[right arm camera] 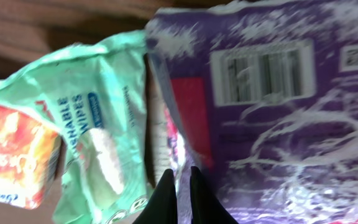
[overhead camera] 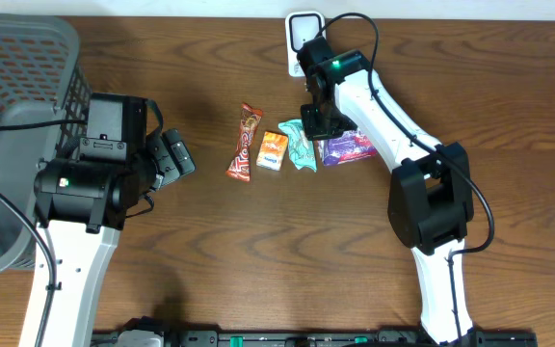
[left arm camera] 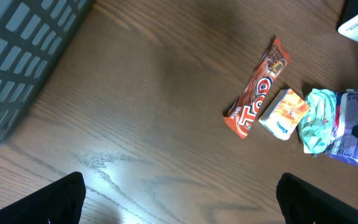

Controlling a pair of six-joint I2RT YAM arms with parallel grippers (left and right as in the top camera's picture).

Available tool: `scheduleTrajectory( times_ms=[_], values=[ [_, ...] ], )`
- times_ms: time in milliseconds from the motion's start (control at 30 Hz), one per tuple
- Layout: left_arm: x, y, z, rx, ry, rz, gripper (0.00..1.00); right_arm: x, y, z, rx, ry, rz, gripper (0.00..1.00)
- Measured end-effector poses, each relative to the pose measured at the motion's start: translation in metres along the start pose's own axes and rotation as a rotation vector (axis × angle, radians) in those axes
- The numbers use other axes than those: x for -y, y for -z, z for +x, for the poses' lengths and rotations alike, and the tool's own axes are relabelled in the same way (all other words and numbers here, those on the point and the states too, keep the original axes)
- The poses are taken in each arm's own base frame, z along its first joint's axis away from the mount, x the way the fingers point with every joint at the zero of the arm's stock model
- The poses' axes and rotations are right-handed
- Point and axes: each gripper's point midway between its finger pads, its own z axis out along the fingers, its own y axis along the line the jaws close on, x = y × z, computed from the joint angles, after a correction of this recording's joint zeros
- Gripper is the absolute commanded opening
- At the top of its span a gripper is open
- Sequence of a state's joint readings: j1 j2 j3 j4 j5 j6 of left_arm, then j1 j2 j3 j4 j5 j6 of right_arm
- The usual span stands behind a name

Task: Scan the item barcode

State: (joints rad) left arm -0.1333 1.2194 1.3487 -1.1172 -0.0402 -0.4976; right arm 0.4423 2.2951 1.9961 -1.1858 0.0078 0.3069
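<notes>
Status: early, nothing scanned yet as far as visible.

- right gripper (overhead camera: 318, 122): pincer closed, tips together over the left edge of the purple packet (overhead camera: 350, 146). Whether it has pinched the wrapper, and how deep any hold is, is hard to judge.
- purple packet: flat on the table at about 1 o'clock from table centre, not lifted. It touches the green wipes pack (overhead camera: 300, 146) at its 9 o'clock side. The barcode (right arm camera: 263, 71) faces up and is clearly visible from the right wrist camera.
- Further toward 9 o'clock in the same row: orange pack (overhead camera: 272, 151), then chocolate bar (overhead camera: 246, 143). Both untouched.
- white device (overhead camera: 302, 31): at 12 o'clock on the table edge, at about 11 o'clock from the packet. Probably the scanner; can't confirm.
- left gripper (overhead camera: 179, 157): jaws wide apart, empty, hovering at 9 o'clock next to the basket (overhead camera: 17, 58), well apart from the items.

Done: item chosen; grip can't be confirmed.
Left: make sure of the grip and lift the packet, carry it to the white device, turn the barcode toward it, hold for a read.
Risk: a thin edge pinch on crinkly film could slip or let the packet droop.
</notes>
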Motion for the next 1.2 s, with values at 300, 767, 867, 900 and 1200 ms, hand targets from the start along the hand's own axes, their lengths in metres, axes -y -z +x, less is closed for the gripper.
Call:
scheduleTrajectory(
  times_ms=[300, 767, 867, 900, 1200],
  values=[
    [0.0, 0.0, 0.0, 0.0, 0.0, 0.0, 0.98, 0.008, 0.051, -0.02, 0.113, -0.028, -0.039, 0.23],
    [0.0, 0.0, 0.0, 0.0, 0.0, 0.0, 0.98, 0.026, 0.08, -0.045, 0.25, -0.071, -0.044, 0.27],
    [0.0, 0.0, 0.0, 0.0, 0.0, 0.0, 0.98, 0.021, 0.067, -0.041, 0.23, -0.061, -0.041, 0.23],
    [0.0, 0.0, 0.0, 0.0, 0.0, 0.0, 0.98, 0.021, 0.061, -0.038, 0.214, -0.059, -0.037, 0.23],
    [0.0, 0.0, 0.0, 0.0, 0.0, 0.0, 0.98, 0.028, 0.001, 0.0, 0.058, -0.051, 0.008, 0.2]
  ],
)
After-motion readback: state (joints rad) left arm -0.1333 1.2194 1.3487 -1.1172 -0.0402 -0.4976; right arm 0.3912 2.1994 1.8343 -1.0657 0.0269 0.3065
